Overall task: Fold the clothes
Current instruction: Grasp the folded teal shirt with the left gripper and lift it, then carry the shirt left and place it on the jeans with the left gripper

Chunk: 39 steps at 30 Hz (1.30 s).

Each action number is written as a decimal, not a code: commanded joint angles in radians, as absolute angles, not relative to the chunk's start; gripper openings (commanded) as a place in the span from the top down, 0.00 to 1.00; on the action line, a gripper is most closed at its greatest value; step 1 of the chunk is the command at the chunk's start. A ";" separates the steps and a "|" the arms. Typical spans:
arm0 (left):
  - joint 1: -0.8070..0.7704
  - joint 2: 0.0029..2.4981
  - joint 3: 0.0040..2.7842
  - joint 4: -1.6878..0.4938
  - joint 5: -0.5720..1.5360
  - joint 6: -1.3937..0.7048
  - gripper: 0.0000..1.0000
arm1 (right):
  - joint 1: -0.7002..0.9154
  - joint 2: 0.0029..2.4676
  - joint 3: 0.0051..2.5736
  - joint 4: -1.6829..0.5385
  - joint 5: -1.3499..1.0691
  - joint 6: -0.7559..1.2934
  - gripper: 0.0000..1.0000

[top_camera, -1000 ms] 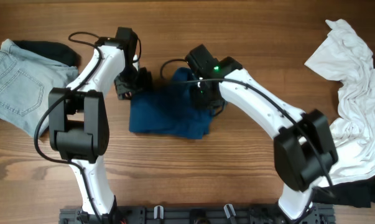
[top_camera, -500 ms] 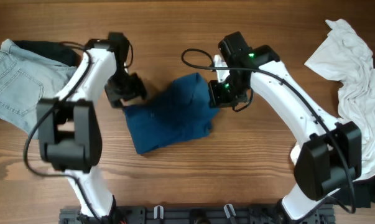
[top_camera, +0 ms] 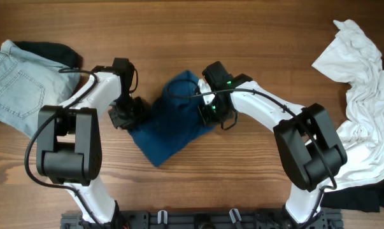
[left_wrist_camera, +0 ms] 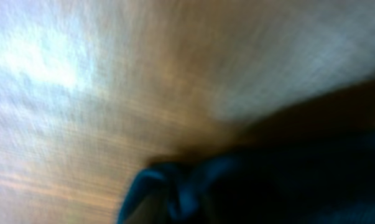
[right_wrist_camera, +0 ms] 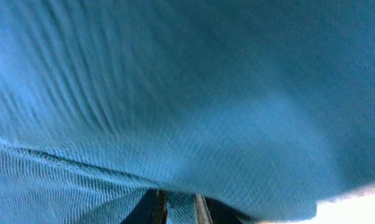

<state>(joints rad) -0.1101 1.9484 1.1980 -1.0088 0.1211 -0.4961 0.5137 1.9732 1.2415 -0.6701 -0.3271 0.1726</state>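
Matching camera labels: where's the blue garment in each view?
Overhead: the blue garment lies crumpled mid-frame on the wooden table.
Left wrist: the blue garment is at lower right, dark and blurred.
Right wrist: the blue garment fills nearly the whole frame.
Shared landmark: the wooden table shows in overhead and left wrist. In right wrist, I cannot tell.

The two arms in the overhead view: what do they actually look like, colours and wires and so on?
Both the left arm and the right arm have smooth white shells between chunky black joints. The left gripper and right gripper are black. Thin black cables loop beside the wrists, and a small green light glows on the right arm.
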 commanded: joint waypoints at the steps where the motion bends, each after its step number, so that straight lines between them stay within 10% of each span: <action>1: -0.113 1.966 1.141 -1.067 0.180 -0.622 0.91 | 0.444 2.006 1.253 -0.578 -0.054 0.110 0.83; 8: -0.031 1.820 1.246 -1.057 0.148 -0.636 0.80 | 0.420 1.940 1.395 -0.730 -0.055 0.111 0.66; 10: -0.013 1.760 1.279 -0.966 0.183 -0.613 0.13 | 0.416 1.872 1.395 -0.758 -0.055 0.141 0.59; 11: -0.014 1.743 1.279 -0.891 0.251 -0.517 0.00 | 0.416 1.843 1.395 -0.769 -0.055 0.154 0.55; 25: -0.123 2.110 1.277 -0.759 0.800 0.029 0.00 | 0.416 1.803 1.395 -0.865 -0.059 0.213 0.50; 27: -0.178 2.139 1.277 -0.823 0.802 0.135 0.18 | 0.417 1.803 1.395 -0.865 -0.059 0.213 0.50; 30: -0.192 2.140 1.277 -0.827 0.796 0.157 0.89 | 0.416 1.803 1.395 -0.868 -0.059 0.213 0.50; 31: -0.180 2.139 1.278 -0.815 0.796 0.149 0.96 | 0.416 1.803 1.395 -0.870 -0.059 0.212 0.50; 39: 0.080 1.903 1.377 -0.785 0.498 -0.039 0.96 | 0.408 1.779 1.395 -0.871 0.043 0.270 0.54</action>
<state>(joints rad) -0.0486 2.0563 1.3045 -0.7956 0.6743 0.0299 0.4152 1.8175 1.3773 -0.8749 -0.0017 0.2424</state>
